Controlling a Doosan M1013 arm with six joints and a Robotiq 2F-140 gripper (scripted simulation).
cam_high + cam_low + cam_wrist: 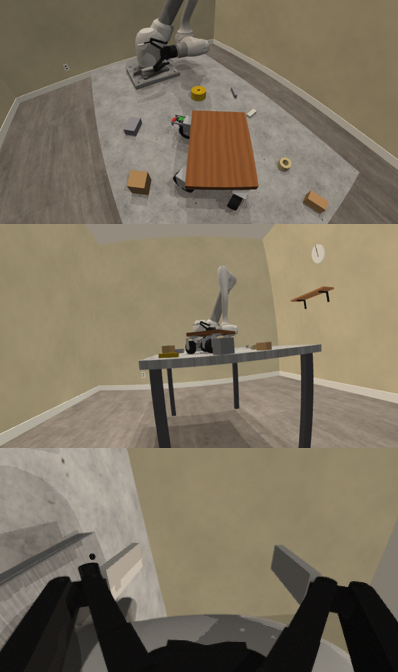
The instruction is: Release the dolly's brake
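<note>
Top view: tool [151, 56] hung wide apart, empty, well away from the brake pedal [179, 118]. Best approach: press straight down on its green end (sideways force would shift the dolly [221, 149]).

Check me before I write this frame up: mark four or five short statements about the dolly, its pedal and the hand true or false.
1. The hand is wide open and holds nothing. True.
2. The hand is touching the brake pedal. False: it hangs back by the arm's base plate, well away from the dolly.
3. The pedal has a red end and a green end. True.
4. The yellow cylinder rests on the dolly's wooden deck. False: it stands on the table, between the base plate and the dolly.
5. The pedal sits at the dolly corner nearest the arm's base. True.
</note>
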